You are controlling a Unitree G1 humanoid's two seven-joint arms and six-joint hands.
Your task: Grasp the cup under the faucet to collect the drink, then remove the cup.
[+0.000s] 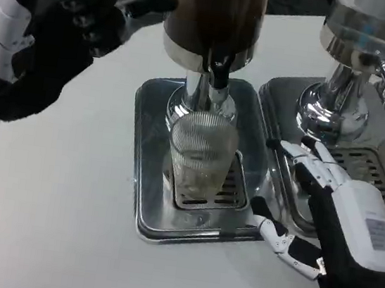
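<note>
Right hand (pixel 342 217) low by steel tray (pixel 144 201) edge, fingers (pixel 281 237) spread holding nothing, ribbed cup (pixel 201 161) on tray grate under faucet (pixel 219 73), left hand (pixel 50 40) raised, fingers spread, white bench (pixel 50 203), second dispenser (pixel 360 59) right.

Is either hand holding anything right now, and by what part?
Nothing is held. The right hand is open beside the cup, not touching it. The left hand is raised near the dispenser, fingers apart.

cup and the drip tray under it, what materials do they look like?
Cup: looks like clear glass, possibly hard plastic; see-through, with vertical ribs catching light.
Drip tray: polished metal, likely stainless steel; mirror-like reflections, raised rim, slotted grate in the middle.
</note>
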